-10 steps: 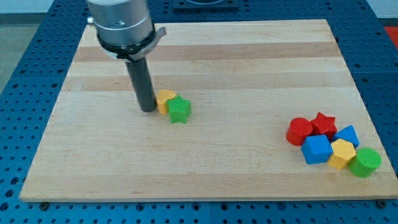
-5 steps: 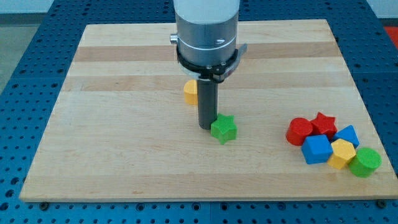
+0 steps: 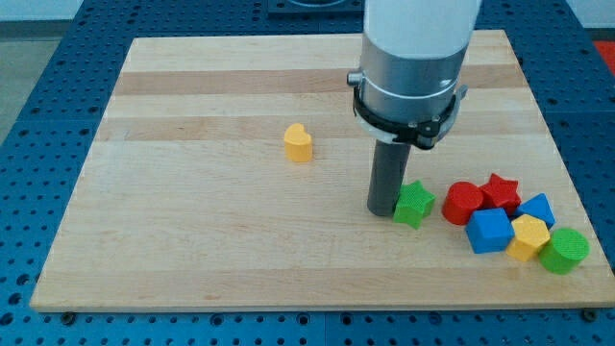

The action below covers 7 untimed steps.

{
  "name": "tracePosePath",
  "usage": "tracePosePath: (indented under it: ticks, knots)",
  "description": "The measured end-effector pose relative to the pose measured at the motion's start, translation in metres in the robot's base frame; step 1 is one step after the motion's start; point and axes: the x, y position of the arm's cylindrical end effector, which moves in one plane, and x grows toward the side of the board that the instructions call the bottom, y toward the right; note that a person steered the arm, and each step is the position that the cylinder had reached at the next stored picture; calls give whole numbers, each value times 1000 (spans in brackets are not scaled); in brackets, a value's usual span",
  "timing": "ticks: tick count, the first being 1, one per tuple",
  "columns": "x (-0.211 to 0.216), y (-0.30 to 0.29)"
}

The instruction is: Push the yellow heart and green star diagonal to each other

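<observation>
Here, my tip (image 3: 386, 210) sits on the wooden tabletop (image 3: 192, 240), right of centre in the view, pressed against the left side of the green star (image 3: 414, 204). I carry no claw, only the dark rod under a wide grey collar, so nothing is clenched or released.

Green star: touching my tip on its left, lying just left of the cluster at the view's right, near the red cylinder (image 3: 463, 203) with a thin gap between them.

Yellow heart (image 3: 299, 142): alone on bare wood, well apart from the star, up and to the view's left of it. My tip stands between the two, far closer to the star.

Cluster at the view's right, packed close:
- red cylinder at the left end
- red star (image 3: 500, 191) beside it, toward the view's top
- blue cube (image 3: 489, 231) below the two reds
- a second blue block (image 3: 536, 209), wedge-like, shape not certain
- yellow block (image 3: 528, 236) with flat facets, between the blues and the green cylinder
- green cylinder (image 3: 564, 250) at the lower right end, near the tabletop's edge.

Blue perforated surface (image 3: 38, 115) surrounds the tabletop on all sides seen.
</observation>
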Motion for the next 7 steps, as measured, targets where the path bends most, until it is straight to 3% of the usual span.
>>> tracePosePath:
  ticks: [5,6,7]
  knots:
    - [9,30]
    - [6,25]
    - [-19,-26]
